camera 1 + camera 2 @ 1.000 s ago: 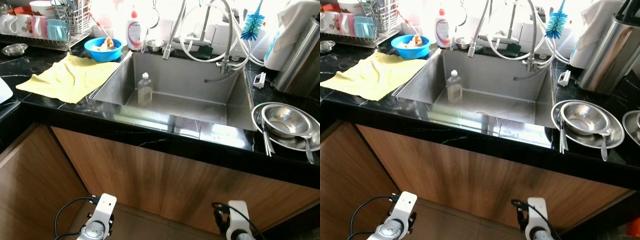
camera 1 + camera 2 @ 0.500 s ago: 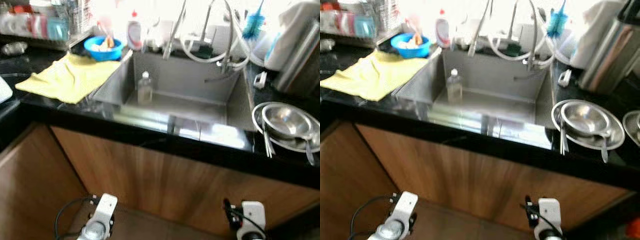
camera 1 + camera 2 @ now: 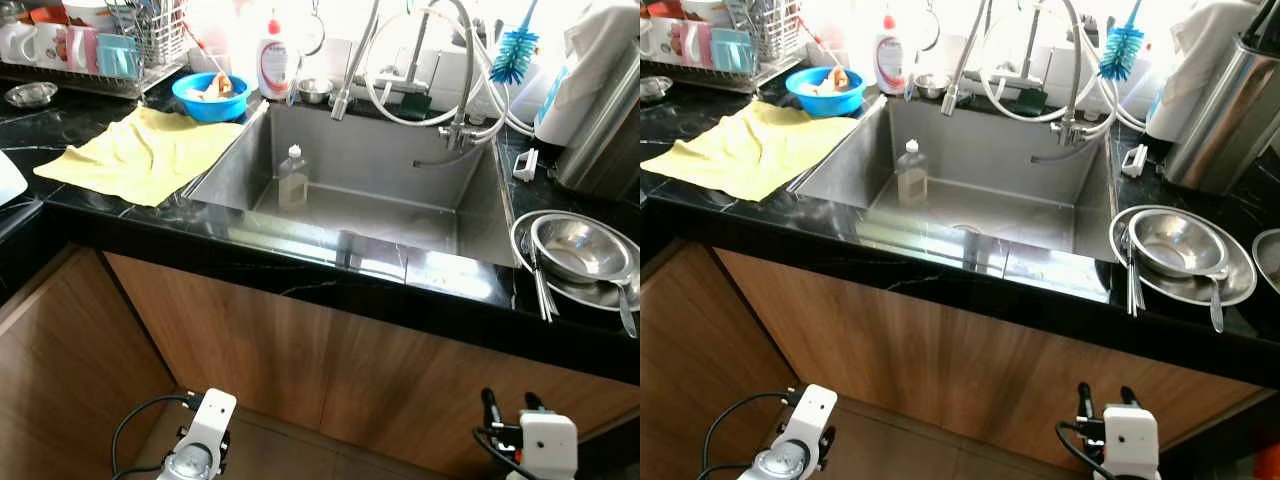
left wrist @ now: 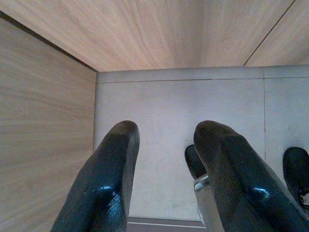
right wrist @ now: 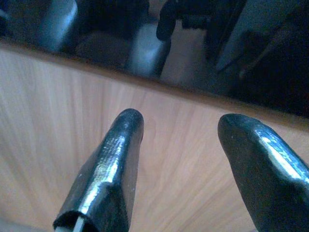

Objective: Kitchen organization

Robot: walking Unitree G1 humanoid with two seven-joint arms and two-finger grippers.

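Bottle in sink, no label readable, left gripper fingers apart, right gripper fingers apart

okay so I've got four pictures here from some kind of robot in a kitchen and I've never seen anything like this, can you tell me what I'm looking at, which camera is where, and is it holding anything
This is a humanoid robot standing at a kitchen counter. The two wide pictures come from a pair of cameras on its head, looking down, so they show the same scene.

In front is a steel sink with a small clear bottle standing in it. To the robot's left lie a yellow cloth and a blue bowl, with a dish rack of mugs behind. To its right sits a steel bowl on a plate.

The other two pictures come from cameras on the wrists, looking along each hand's two black fingers. The left hand points down at the floor beside the wooden cabinet. The right hand faces the cabinet front. Both hands are open and hold nothing.
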